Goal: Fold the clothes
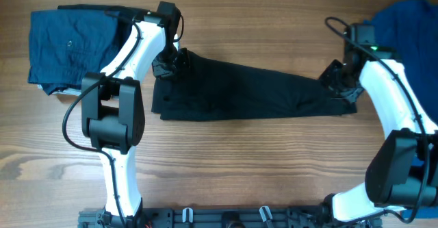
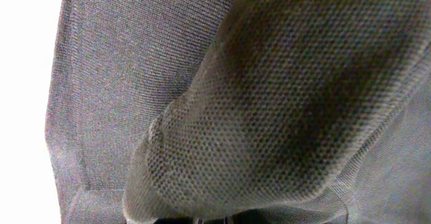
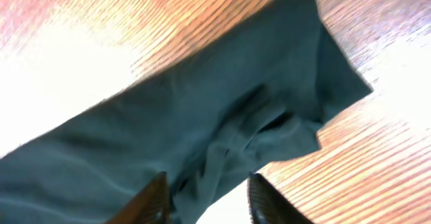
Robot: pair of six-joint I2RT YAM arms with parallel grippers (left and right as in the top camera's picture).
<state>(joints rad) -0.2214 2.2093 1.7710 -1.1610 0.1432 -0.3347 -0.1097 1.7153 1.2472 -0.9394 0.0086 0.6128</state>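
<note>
1. Clothes needed folding, and the step in hand looked like pulling the big black shirt of soft cloth (image 1: 246,91) flat into a long strip before the next fold.
2. The shirt lay on the brown wooden table (image 1: 239,173). It reached from the left gripper (image 1: 167,62) to the right gripper (image 1: 338,79), one end at each.
3. The left gripper was closed tight. Black cloth filled its camera and bunched up right at it, so it seemed to pinch that end.
4. The right gripper's fingers (image 3: 153,197) stood apart, with a fold of shirt lying loose between them. It had no hold that I could see.
5. A folded navy garment (image 1: 65,46) sat close beside the left gripper, on its outer side. A bright blue garment (image 1: 410,16) sat near the right gripper, on its outer side.
6. Next, I think, the right gripper had to close on its end. Then one end could be carried over to the other. A hard pull might undo the strip.
</note>
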